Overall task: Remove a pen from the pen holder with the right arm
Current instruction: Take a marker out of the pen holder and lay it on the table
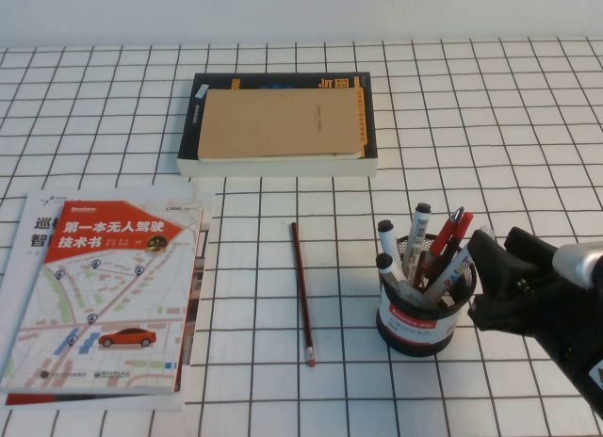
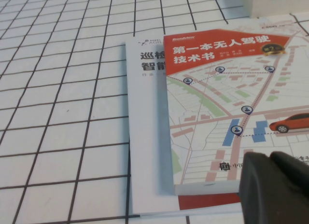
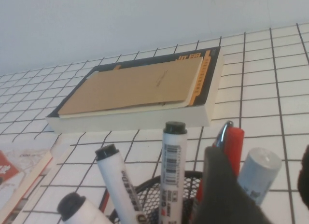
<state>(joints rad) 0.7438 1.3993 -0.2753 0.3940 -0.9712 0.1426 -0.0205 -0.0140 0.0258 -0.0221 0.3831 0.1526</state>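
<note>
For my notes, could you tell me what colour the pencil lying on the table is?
The pencil is dark red; the high view shows it best.

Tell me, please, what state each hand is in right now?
Left hand: in front of the book's near edge, cannot be told.
Right hand: open beside the pen holder, holding nothing.

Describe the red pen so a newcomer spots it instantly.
Find the black mesh pen holder at the table's near right, beside the open right gripper; the left gripper is in front of the map-cover book's near edge. Among white black-capped markers, it is the red-bodied pen with a silver clip.
</note>
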